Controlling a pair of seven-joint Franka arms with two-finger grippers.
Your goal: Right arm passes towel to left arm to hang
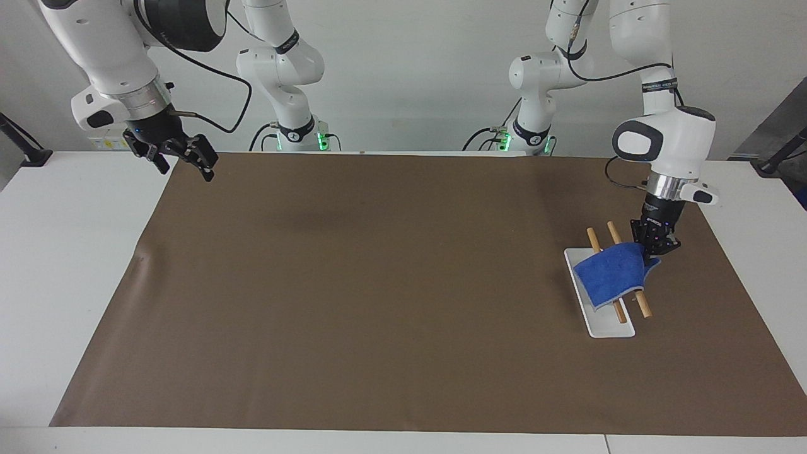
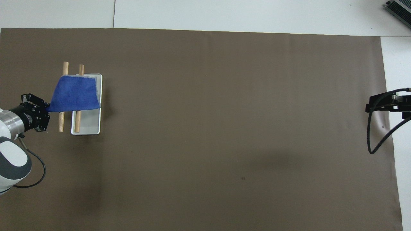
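The bright-blue towel lies draped over two wooden rods that stand above a white tray at the left arm's end of the table. My left gripper is shut on the towel's corner, just beside the rods. In the overhead view the towel spans both rods, and the left gripper pinches its pointed corner. My right gripper is open and empty, raised over the middle of the mat's edge at the right arm's end. It also shows in the overhead view.
A brown mat covers most of the white table. The tray sits under the rods. A black cable loops down from the right arm's wrist.
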